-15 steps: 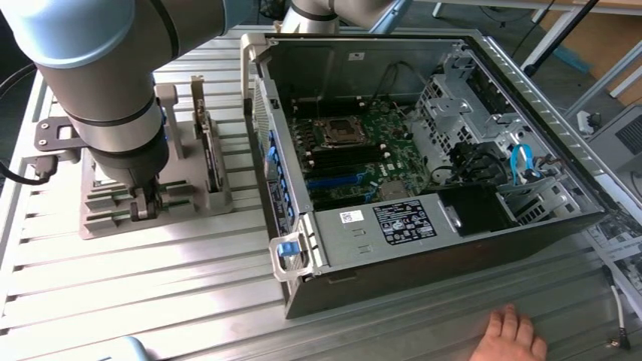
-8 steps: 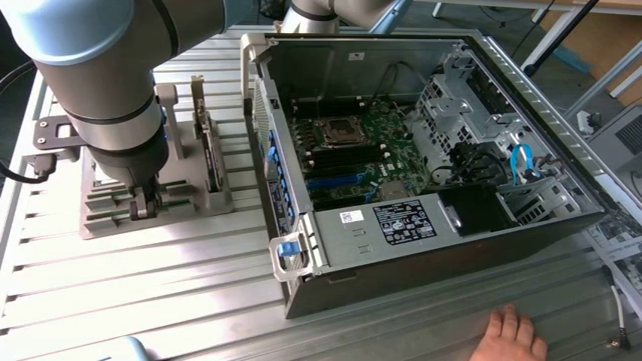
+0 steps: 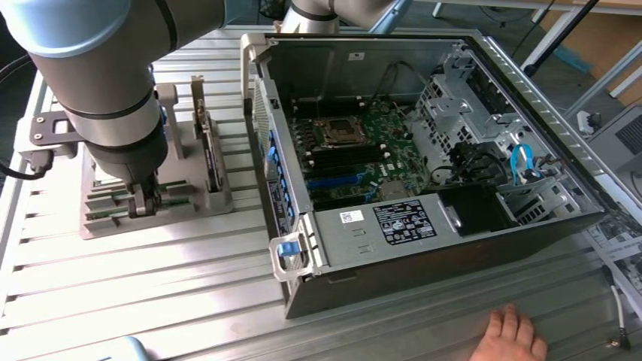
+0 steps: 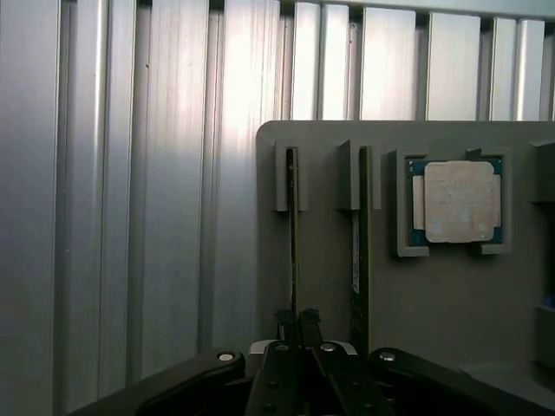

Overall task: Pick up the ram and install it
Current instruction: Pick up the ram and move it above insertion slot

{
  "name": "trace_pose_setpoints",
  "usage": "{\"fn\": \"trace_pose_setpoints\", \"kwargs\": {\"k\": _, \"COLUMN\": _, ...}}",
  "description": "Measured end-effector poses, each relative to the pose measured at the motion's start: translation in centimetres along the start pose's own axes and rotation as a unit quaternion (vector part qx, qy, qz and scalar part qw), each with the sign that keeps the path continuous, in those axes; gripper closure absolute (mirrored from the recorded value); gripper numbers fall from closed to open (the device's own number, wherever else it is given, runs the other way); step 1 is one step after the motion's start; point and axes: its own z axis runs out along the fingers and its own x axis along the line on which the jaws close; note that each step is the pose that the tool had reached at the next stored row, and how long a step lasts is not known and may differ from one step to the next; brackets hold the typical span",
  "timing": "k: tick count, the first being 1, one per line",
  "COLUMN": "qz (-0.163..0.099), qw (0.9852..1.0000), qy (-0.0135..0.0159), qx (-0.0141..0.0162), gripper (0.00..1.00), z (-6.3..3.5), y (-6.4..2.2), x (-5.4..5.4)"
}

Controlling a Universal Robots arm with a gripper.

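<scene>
Jaws of the gripper [image 4: 298, 319] were closed and, by my reading, pinched the thin faces of the ram [image 4: 293, 225]. It stood on edge in its slot of the gray holder [image 4: 325, 277], long axis running straight away from the grip. Just beside it, parallel, stood the second ram stick [image 4: 360, 243], with the processor chip [image 4: 457, 201] beyond. The open computer case [image 3: 422, 263] sat well apart toward the exterior view's right.

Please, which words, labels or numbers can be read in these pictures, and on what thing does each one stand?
No text can be read.
Black label on the computer case: print too small.
White sticker beside it: too small.
Processor chip: faint print, blurred.
</scene>
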Motion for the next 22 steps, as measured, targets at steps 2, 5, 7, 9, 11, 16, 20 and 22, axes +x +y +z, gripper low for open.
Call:
{"fn": "trace_pose_setpoints", "kwargs": {"k": 2, "qz": 0.000, "qw": 1.0000, "qy": -0.0001, "qx": 0.0001, "gripper": 0.88, "z": -0.23, "y": 0.01, "x": 0.0}}
{"fn": "trace_pose_setpoints", "kwargs": {"k": 5, "qz": 0.000, "qw": 1.0000, "qy": 0.0000, "qx": 0.0000, "gripper": 0.88, "z": -0.58, "y": 0.02, "x": 0.0}}
{"fn": "trace_pose_setpoints", "kwargs": {"k": 7, "qz": 0.000, "qw": 1.0000, "qy": -0.0001, "qx": 0.0001, "gripper": 0.88, "z": -0.81, "y": 0.02, "x": -0.1}}
{"fn": "trace_pose_setpoints", "kwargs": {"k": 9, "qz": 0.000, "qw": 1.0000, "qy": -0.0001, "qx": 0.0001, "gripper": 0.88, "z": -1.03, "y": 0.03, "x": -0.1}}
{"fn": "trace_pose_setpoints", "kwargs": {"k": 11, "qz": 0.000, "qw": 1.0000, "qy": 0.0000, "qx": 0.0001, "gripper": 0.88, "z": -1.27, "y": 0.04, "x": -0.1}}
{"fn": "trace_pose_setpoints", "kwargs": {"k": 16, "qz": 0.000, "qw": 1.0000, "qy": -0.0001, "qx": 0.0001, "gripper": 0.88, "z": -1.89, "y": 0.06, "x": -0.1}}
{"fn": "trace_pose_setpoints", "kwargs": {"k": 20, "qz": 0.000, "qw": 1.0000, "qy": 0.0000, "qx": 0.0001, "gripper": 0.88, "z": -2.50, "y": 0.08, "x": -0.2}}
{"fn": "trace_pose_setpoints", "kwargs": {"k": 22, "qz": 0.000, "qw": 1.0000, "qy": -0.0001, "qx": 0.0000, "gripper": 0.88, "z": -2.81, "y": 0.09, "x": -0.2}}
